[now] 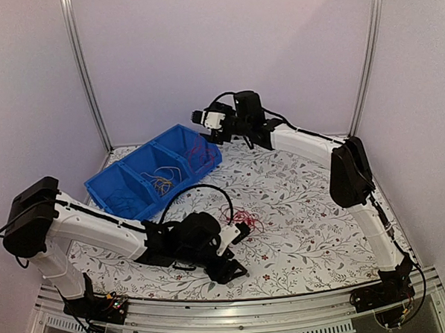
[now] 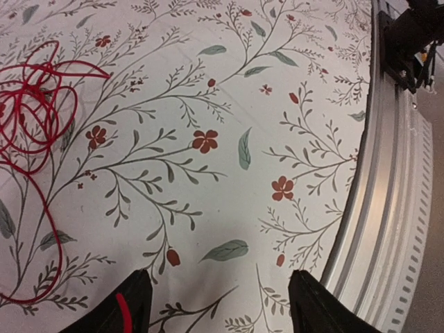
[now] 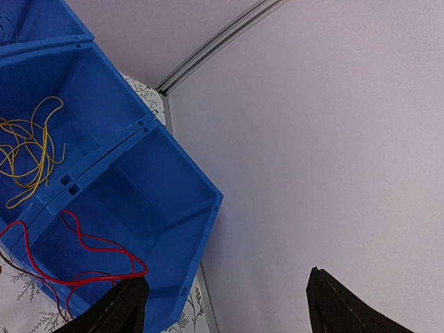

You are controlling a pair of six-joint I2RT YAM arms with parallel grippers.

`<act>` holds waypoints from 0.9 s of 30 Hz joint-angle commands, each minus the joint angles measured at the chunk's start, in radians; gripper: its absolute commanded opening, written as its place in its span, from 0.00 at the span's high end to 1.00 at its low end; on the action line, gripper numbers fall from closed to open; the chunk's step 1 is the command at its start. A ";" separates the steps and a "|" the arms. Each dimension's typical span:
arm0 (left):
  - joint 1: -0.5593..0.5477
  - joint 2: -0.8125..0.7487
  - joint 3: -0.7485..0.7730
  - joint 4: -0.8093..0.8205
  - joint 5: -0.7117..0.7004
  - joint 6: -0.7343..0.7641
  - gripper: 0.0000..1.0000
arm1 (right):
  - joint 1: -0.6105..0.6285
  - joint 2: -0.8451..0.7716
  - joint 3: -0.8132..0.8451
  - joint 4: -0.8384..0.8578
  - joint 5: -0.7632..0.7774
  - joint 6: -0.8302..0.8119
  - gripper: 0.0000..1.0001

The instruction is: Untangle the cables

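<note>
Left gripper (image 2: 218,298), jaws spread and holding nothing, low over the flowered cloth (image 2: 229,208); a red cable (image 2: 31,118) lies looped ahead of it and off to one side, not touching. Right gripper (image 3: 223,295), jaws likewise spread and empty, above the blue bin (image 3: 182,232); a second red cable (image 3: 83,267) lies in the end compartment below it, a yellow cable (image 3: 28,156) in the next.

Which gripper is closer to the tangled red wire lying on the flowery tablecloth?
Left. The left gripper hangs low, right beside the tangled red wire. The right gripper is far away, raised above the far end of the blue plastic bin.
</note>
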 commanded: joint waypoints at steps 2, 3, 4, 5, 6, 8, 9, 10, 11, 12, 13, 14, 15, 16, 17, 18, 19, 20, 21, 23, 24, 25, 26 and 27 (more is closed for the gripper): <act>-0.018 0.042 0.046 -0.016 0.036 0.037 0.32 | -0.001 -0.103 -0.017 -0.260 0.121 -0.010 0.13; -0.020 0.044 0.046 -0.017 0.038 0.037 0.32 | -0.005 -0.126 -0.050 -0.262 0.128 0.003 0.11; -0.019 0.045 0.045 -0.016 0.037 0.037 0.32 | -0.010 -0.141 -0.080 -0.272 0.123 0.011 0.10; -0.019 0.044 0.043 -0.017 0.040 0.037 0.32 | -0.015 -0.159 -0.102 -0.308 0.108 0.015 0.07; -0.019 0.043 0.040 -0.019 0.042 0.037 0.32 | -0.018 -0.167 -0.100 -0.385 0.092 0.003 0.03; -0.019 0.038 0.036 -0.024 0.046 0.041 0.32 | -0.014 -0.145 -0.070 -0.500 0.127 -0.062 0.04; -0.021 0.035 0.033 -0.026 0.047 0.044 0.32 | -0.014 -0.135 -0.064 -0.520 0.159 -0.066 0.04; -0.022 0.028 0.028 -0.028 0.045 0.048 0.32 | -0.019 -0.123 -0.064 -0.543 0.176 -0.058 0.04; -0.023 0.018 0.020 -0.027 0.040 0.050 0.32 | -0.022 -0.121 -0.065 -0.568 0.177 -0.053 0.04; -0.024 0.010 0.013 -0.025 0.031 0.051 0.32 | -0.028 -0.125 -0.080 -0.578 0.173 -0.037 0.04; -0.023 -0.003 0.001 -0.021 0.021 0.053 0.32 | -0.036 -0.134 -0.102 -0.580 0.163 -0.013 0.04; -0.023 -0.015 -0.012 -0.014 0.006 0.055 0.32 | -0.045 -0.161 -0.130 -0.579 0.142 0.009 0.04; -0.023 -0.027 -0.025 -0.006 -0.003 0.058 0.32 | -0.054 -0.186 -0.159 -0.578 0.118 0.046 0.04; -0.022 -0.037 -0.035 0.002 -0.015 0.062 0.32 | -0.063 -0.209 -0.192 -0.576 0.092 0.068 0.04; -0.020 -0.045 -0.042 0.010 -0.029 0.066 0.32 | -0.070 -0.251 -0.224 -0.577 0.063 0.096 0.04; -0.017 -0.049 -0.046 0.017 -0.036 0.067 0.32 | -0.078 -0.277 -0.263 -0.583 0.032 0.113 0.04; -0.011 -0.051 -0.047 0.024 -0.040 0.063 0.32 | -0.083 -0.314 -0.304 -0.588 -0.003 0.133 0.04; -0.003 -0.051 -0.045 0.028 -0.048 0.052 0.32 | -0.086 -0.345 -0.350 -0.592 -0.038 0.144 0.06; 0.006 -0.052 -0.044 0.029 -0.060 0.039 0.32 | -0.088 -0.398 -0.405 -0.595 -0.076 0.147 0.08; 0.025 -0.062 -0.042 0.034 -0.074 0.017 0.32 | -0.089 -0.471 -0.516 -0.588 -0.132 0.142 0.13; 0.030 -0.074 -0.048 0.047 -0.095 0.012 0.32 | -0.089 -0.513 -0.565 -0.581 -0.150 0.146 0.15; 0.036 -0.095 -0.053 0.056 -0.113 0.007 0.31 | -0.089 -0.533 -0.605 -0.577 -0.169 0.161 0.16; 0.045 -0.115 -0.057 0.061 -0.125 0.000 0.31 | -0.088 -0.552 -0.639 -0.582 -0.184 0.170 0.18; 0.053 -0.135 -0.059 0.061 -0.136 -0.003 0.31 | -0.089 -0.562 -0.665 -0.588 -0.198 0.180 0.20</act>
